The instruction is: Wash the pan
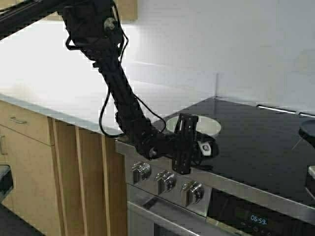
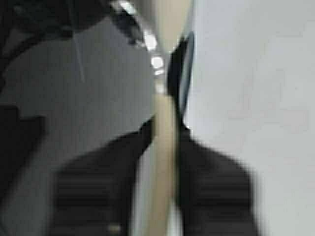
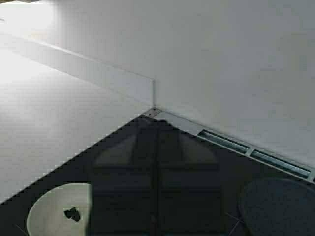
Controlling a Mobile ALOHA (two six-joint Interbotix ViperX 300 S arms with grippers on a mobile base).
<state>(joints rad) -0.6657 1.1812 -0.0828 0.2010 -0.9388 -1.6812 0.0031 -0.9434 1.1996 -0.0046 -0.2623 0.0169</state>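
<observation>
The pan (image 1: 203, 125) is cream-white and sits on the front-left part of the black cooktop (image 1: 256, 137). Its short handle with a grey tip (image 1: 207, 148) points toward the stove's front edge. My left gripper (image 1: 199, 147) reaches in from the counter side and is closing on that handle. In the left wrist view the cream handle (image 2: 165, 162) is between the two dark fingers (image 2: 216, 191). The right wrist view shows the pan (image 3: 56, 211) with dark residue (image 3: 72, 214) inside. My right gripper (image 3: 157, 129) is shut and empty, hovering over the cooktop to the pan's right.
A black pot (image 1: 308, 129) stands at the cooktop's right edge and also shows in the right wrist view (image 3: 278, 209). Stove knobs (image 1: 166, 181) line the front panel. A white counter (image 1: 54, 83) with wooden cabinets (image 1: 29, 147) lies left. A white wall backs the stove.
</observation>
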